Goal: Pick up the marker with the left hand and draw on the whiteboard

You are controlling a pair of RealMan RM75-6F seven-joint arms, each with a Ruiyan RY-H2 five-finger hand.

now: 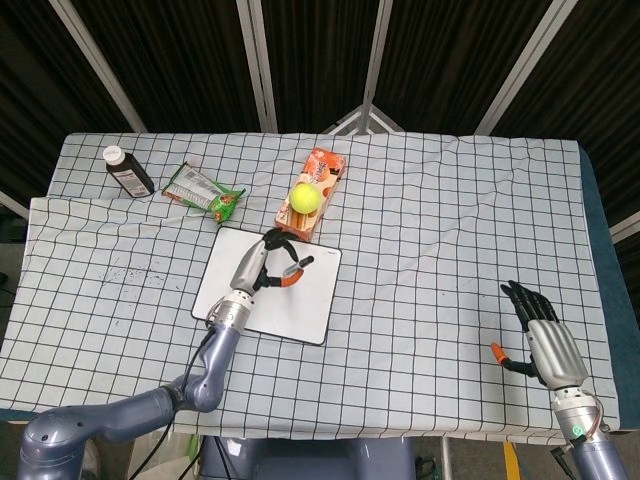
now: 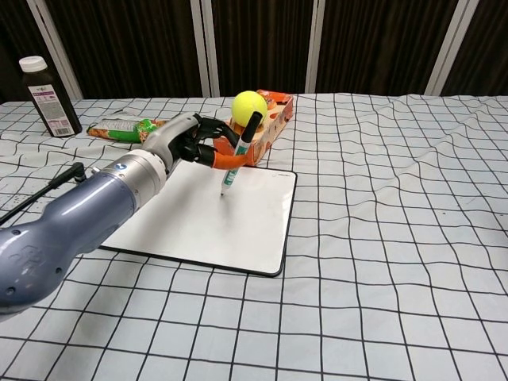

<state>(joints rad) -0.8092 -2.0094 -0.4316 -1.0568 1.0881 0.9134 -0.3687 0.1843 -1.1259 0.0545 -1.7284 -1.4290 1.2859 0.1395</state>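
Observation:
The white whiteboard (image 1: pixel 300 300) (image 2: pixel 198 226) with a black rim lies flat on the checked cloth, left of centre. Above its far half my left hand (image 1: pixel 262 262) (image 2: pixel 189 141) pinches the marker (image 2: pixel 238 157) (image 1: pixel 297 270), a green-bodied pen with a black cap. The marker stands nearly upright, cap up, its tip close to or on the board's surface; contact cannot be told. No ink mark shows on the board. My right hand (image 1: pixel 545 335) rests at the table's near right corner, fingers stretched out, holding nothing; the chest view does not show it.
An orange box (image 1: pixel 318 185) (image 2: pixel 258 131) with a yellow tennis ball (image 1: pixel 304 197) (image 2: pixel 249 104) on it lies just behind the board. A green snack bag (image 1: pixel 203 190) (image 2: pixel 123 127) and a dark bottle (image 1: pixel 127 170) (image 2: pixel 46 95) stand at the far left.

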